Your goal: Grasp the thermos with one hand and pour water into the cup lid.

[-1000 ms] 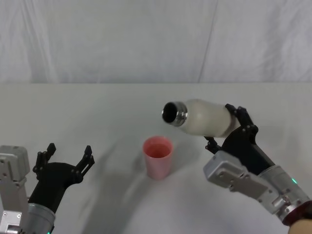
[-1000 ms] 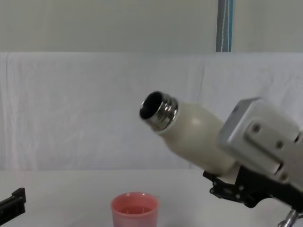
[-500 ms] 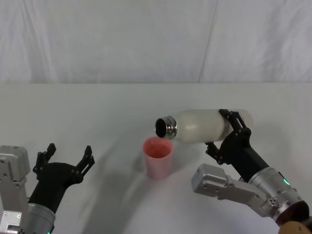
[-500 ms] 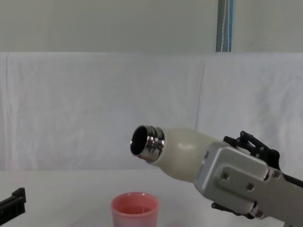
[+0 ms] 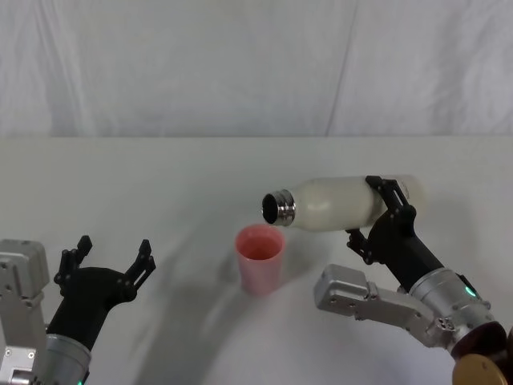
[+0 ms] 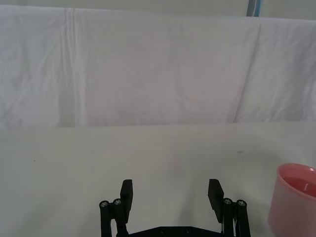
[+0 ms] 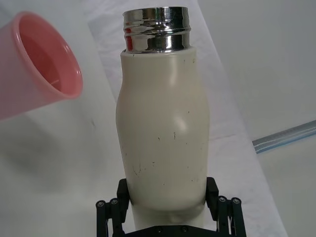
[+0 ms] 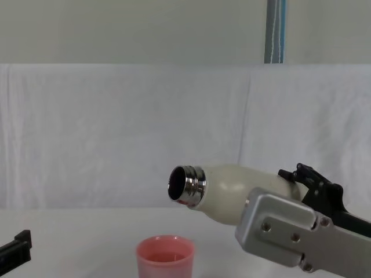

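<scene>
Thermos [image 5: 333, 204]: cream-white matte bottle with rounded shoulders and a shiny threaded steel neck; it is held nearly level in the air, open mouth just above and beside the cup's rim; small dark scuffs fleck the body; no writing can be read.
Cup lid [image 5: 259, 258]: small pink plastic cup, slightly tapered, rounded rim, upright near the middle of the desk [image 5: 160, 184].
Right gripper [image 5: 385, 210]: black fingers clamped on the thermos's base end, toward the desk's right edge.
Left gripper [image 5: 111, 257]: fingers spread apart, holding nothing, near the desk's front left corner.
Desk: plain white, smooth surface.
Backdrop [image 5: 240, 64]: white creased cloth.
</scene>
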